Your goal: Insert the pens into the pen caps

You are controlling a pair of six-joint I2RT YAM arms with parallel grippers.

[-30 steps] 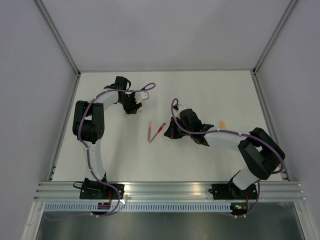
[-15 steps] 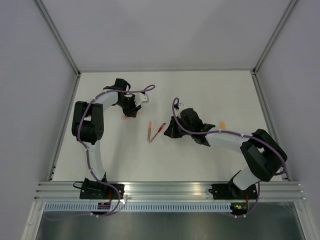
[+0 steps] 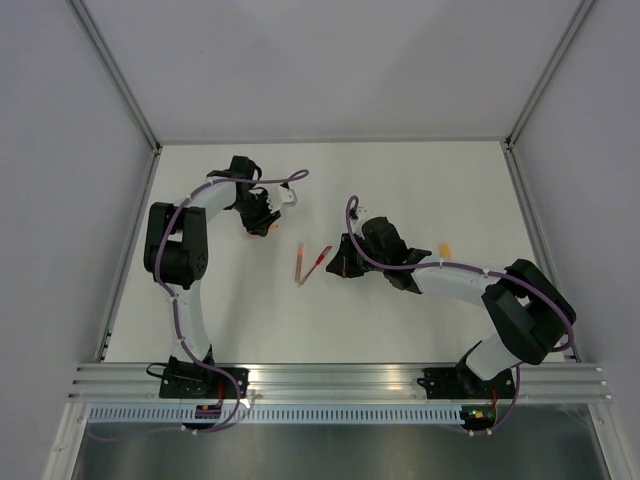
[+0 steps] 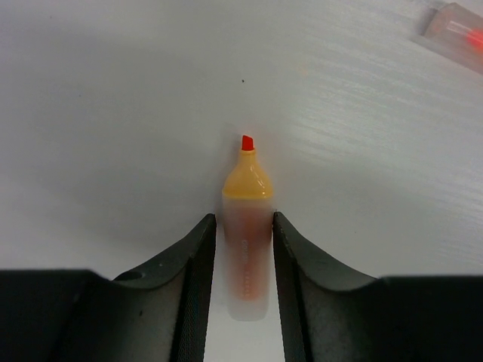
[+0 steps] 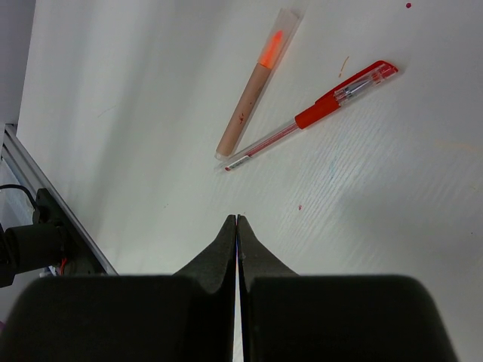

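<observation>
An uncapped orange pen (image 4: 247,177) with a yellow collar and a red chisel tip lies lengthwise between the fingers of my left gripper (image 4: 244,219). The pads are on either side of its pale body, but the gripper is not yet shut on it, at the table's back left (image 3: 258,222). Two more pens lie mid-table: an orange-pink one (image 5: 253,87) with a clear cap over its tip, and a red one (image 5: 313,115) with a red cap. My right gripper (image 5: 237,217) stands just right of them, shut and empty. A small orange pen cap (image 3: 444,249) lies behind the right arm.
The white table (image 3: 400,180) is fenced by grey walls with aluminium posts, and a metal rail (image 3: 340,380) runs along the near edge. Purple cables loop over both arms. A few red ink specks mark the tabletop near the middle pens.
My left gripper's jaws have come in closer around the orange pen and the wrist has shifted slightly. The right arm has stayed put.
</observation>
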